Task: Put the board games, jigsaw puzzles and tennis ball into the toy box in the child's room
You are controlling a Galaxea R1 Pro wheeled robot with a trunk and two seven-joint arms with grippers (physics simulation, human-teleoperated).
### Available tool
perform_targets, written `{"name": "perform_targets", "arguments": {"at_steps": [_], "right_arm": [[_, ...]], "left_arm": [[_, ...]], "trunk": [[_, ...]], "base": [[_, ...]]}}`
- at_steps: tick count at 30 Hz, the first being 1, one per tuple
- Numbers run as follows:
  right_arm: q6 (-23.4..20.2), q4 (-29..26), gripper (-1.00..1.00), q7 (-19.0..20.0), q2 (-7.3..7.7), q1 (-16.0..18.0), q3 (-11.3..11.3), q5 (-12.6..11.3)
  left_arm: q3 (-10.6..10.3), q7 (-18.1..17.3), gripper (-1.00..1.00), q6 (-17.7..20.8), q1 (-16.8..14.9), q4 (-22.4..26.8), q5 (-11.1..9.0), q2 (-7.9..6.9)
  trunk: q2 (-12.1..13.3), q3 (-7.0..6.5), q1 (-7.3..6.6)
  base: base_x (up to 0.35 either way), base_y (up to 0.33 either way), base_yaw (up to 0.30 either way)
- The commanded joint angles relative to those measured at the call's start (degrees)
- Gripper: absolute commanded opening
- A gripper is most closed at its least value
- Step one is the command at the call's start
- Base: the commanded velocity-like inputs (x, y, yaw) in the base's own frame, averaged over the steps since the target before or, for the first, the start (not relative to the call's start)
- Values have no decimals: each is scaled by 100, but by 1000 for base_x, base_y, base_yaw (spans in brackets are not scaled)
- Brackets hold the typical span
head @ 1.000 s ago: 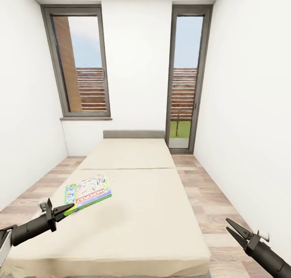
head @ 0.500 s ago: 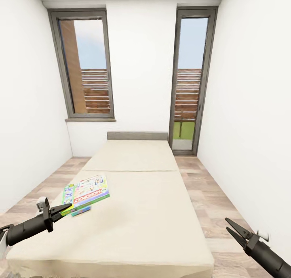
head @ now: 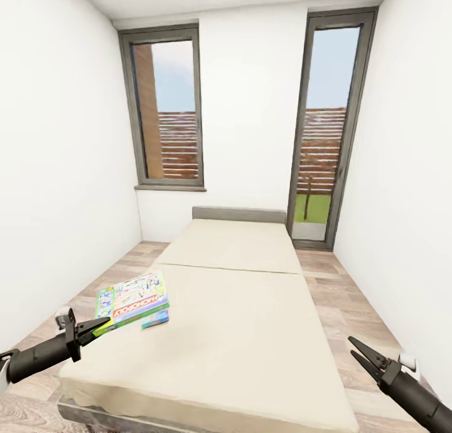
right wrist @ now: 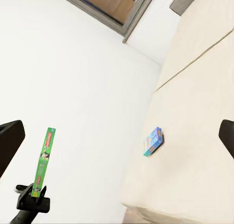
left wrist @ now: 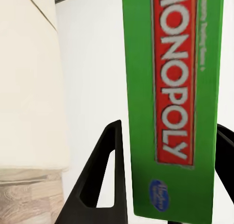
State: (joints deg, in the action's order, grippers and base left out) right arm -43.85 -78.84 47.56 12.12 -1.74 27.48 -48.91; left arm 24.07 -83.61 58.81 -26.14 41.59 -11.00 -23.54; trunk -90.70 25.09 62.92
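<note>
The green-edged board game point(head: 132, 298) has lifted, uncovering the blue one point(head: 155, 320).

Head high; wrists nearer, sharing bed point(head: 238, 332).

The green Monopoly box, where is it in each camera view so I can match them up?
Head view: the green Monopoly box is at lower left, its near edge in the left claw.
Left wrist view: its green edge stands between the claw's fingers.
Right wrist view: lower left, edge-on.
Shared landmark: the beige bed.
</note>
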Motion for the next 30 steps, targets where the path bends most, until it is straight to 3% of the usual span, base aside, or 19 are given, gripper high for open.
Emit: {"name": "perform_targets", "arguments": {"at_steps": [1, 9, 16, 30], "right_arm": [[-32, -6, 100, -5, 4, -1, -26, -23], [-32, -17, 100, -93, 10, -1, -147, -22], [-44, -127, 100, -335, 10, -1, -216, -22], [-45, -160, 100, -388, 10, -1, -313, -22]], "left_arm": [[1, -18, -100, 60, -5, -2, -2, 0], [1, -22, -100, 60, -5, 9, -2, -2], [1, -23, -100, 60, -5, 16, -7, -93], [1, -23, -100, 60, -5, 16, -7, -116]], "trunk": [[39, -16, -23], [359, -178, -199], [640, -320, -352], [1202, -602, -660]], "base": [[-12, 0, 276], [-4, 0, 277], [-11, 0, 278], [-21, 0, 278]]}}
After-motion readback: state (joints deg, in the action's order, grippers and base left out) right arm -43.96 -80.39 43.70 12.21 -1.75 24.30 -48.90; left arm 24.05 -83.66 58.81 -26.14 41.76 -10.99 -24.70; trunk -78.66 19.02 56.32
